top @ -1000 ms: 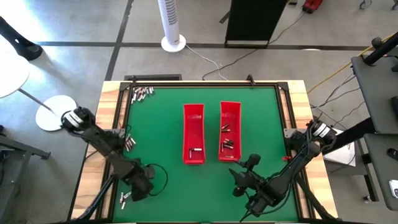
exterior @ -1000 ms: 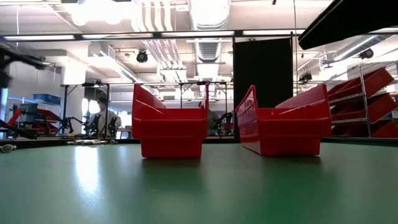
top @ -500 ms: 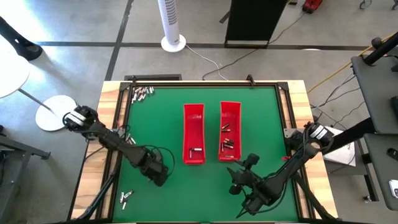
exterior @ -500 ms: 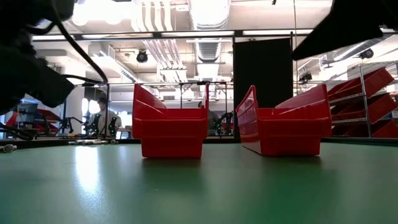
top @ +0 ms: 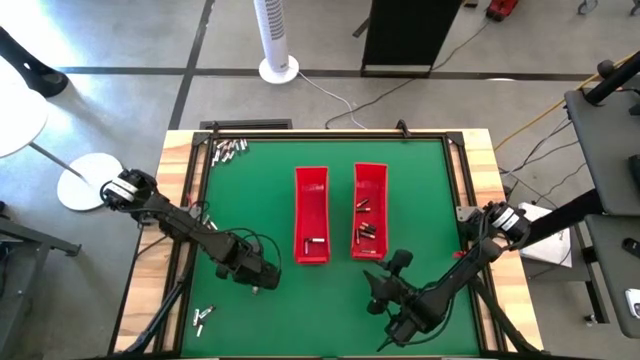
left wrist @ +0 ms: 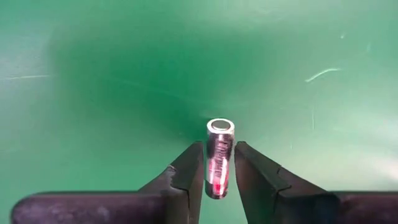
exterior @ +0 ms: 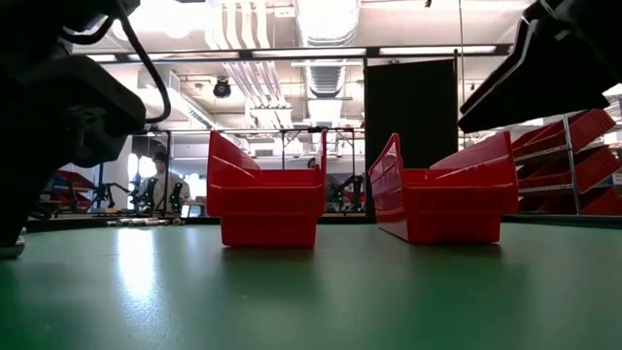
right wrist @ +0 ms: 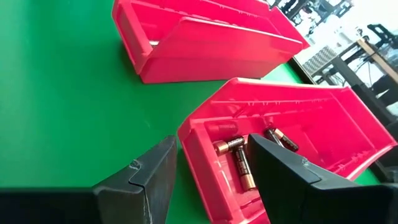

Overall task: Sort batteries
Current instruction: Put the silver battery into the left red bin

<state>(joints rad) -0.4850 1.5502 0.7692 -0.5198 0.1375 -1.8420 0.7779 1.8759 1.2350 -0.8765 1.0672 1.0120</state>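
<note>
Two long red trays stand side by side mid-table, the left tray and the right tray. Several batteries lie in the right tray and two batteries in the left. Loose batteries lie at the far left corner, along the left edge and near the front left. My left gripper, left of the left tray's near end, is shut on a silvery battery. My right gripper stands open just short of the right tray's near end, holding nothing. My left gripper pinches the silvery battery by its round sides between its two fingertips. The fingers come steeply from above. One round end juts out past the fingertips. The battery looks lifted clear of the green mat.
A raised wooden and black frame runs round the green mat. Open mat lies between the left edge and the left tray, and in front of both trays. In the low view, the left arm fills the left side.
My left gripper has gone from the loose batteries at the front left toward the table's right and slightly toward the far edge, nearing the left tray, and its wrist has rolled. My right arm has sunk a little near the right tray.
</note>
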